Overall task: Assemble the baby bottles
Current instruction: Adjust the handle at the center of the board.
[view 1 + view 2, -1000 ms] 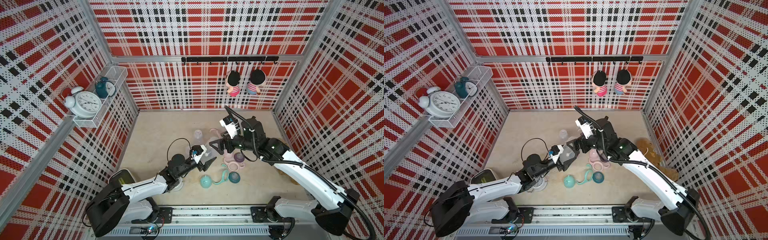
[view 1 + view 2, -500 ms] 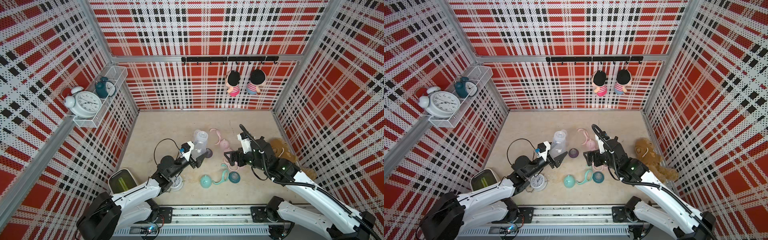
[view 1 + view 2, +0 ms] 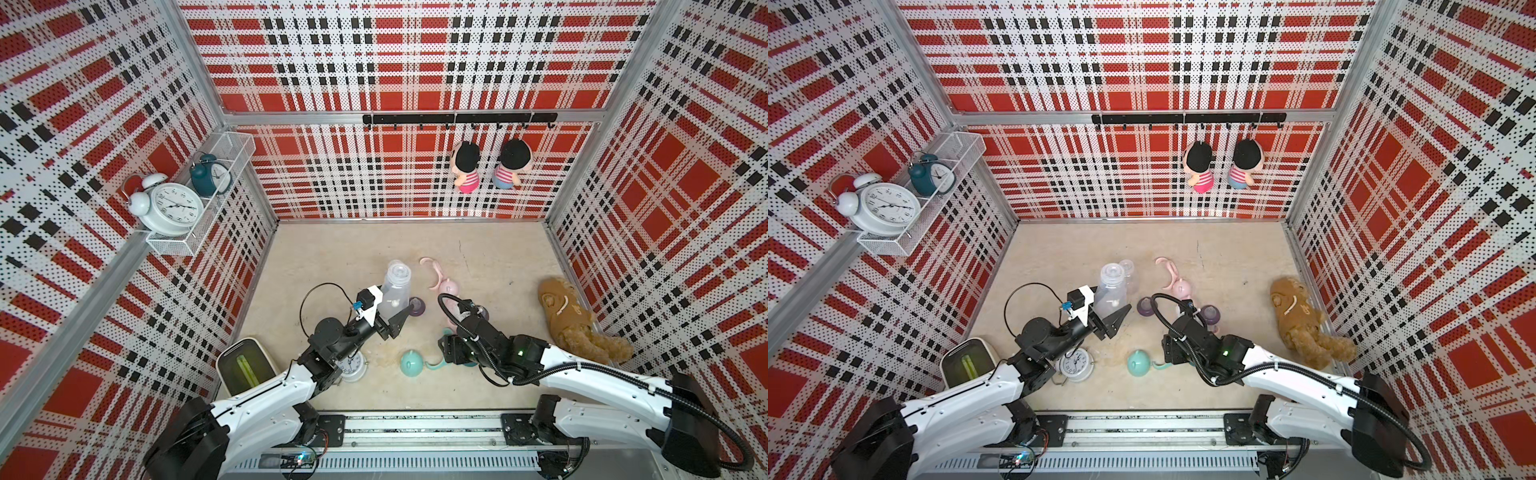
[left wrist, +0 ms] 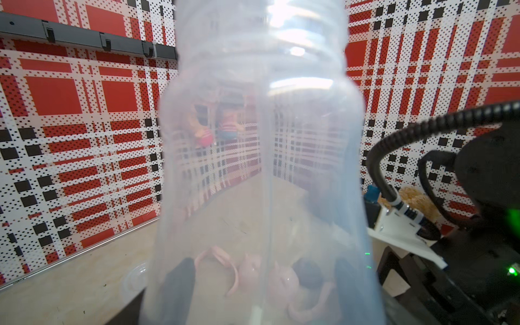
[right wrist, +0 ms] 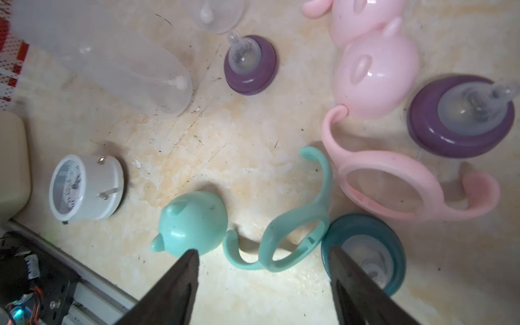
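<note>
- Your left gripper is clamped on a clear bottle, low on its body, open neck up.
- The left wrist view is mostly that bottle, with the dark fingers showing through its wall.
- Can't tell whether the bottle's bottom touches the table.
- A second clear bottle stands just behind the held one.
- Your right gripper has its jaws well apart and grips nothing. It hangs over the teal parts near the front edge.
- In the right wrist view the teal ring with two handles lies flat between the fingertips.
- The teal cap sits just beside one handle. The teal collar touches the ring's other side, and one finger overlaps it in that view.
- The pink ring lies next to the teal ring, one handle touching a pink cap. A second pink cap is right behind that.
- A purple collar with its nipple sits near the held bottle. A second purple collar sits beside the pink ring.
- A second pink ring lies farther back.
- A small white clock lies near your left arm. A brown plush toy lies by the right wall.
</note>
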Controlling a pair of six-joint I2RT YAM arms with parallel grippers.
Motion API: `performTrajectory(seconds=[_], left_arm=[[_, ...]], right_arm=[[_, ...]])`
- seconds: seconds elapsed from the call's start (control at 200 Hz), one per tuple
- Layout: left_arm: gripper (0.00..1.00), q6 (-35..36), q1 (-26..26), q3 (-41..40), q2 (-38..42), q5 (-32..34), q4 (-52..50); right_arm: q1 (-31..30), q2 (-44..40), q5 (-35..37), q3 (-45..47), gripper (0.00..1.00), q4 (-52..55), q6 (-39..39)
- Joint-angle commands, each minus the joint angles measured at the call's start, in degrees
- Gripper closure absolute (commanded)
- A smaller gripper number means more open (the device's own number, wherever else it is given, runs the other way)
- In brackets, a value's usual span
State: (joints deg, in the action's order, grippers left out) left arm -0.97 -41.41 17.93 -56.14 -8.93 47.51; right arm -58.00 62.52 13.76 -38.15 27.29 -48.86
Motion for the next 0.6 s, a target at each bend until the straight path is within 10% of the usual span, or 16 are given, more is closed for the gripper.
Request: performTrajectory(seconds=[0.0,0.596], left_arm=[[1.00,0.97,-1.01,1.03,-0.62,1.01,-0.05],[1.00,0.97,-1.67,1.58,-0.95,1.80,-0.02]], right_arm=[[-1.15,2.26,3.12,-0.45,0.34,-1.31,-5.45],[-1.40,15.44,4.69,-2.54,0.67,-2.27,-4.58]])
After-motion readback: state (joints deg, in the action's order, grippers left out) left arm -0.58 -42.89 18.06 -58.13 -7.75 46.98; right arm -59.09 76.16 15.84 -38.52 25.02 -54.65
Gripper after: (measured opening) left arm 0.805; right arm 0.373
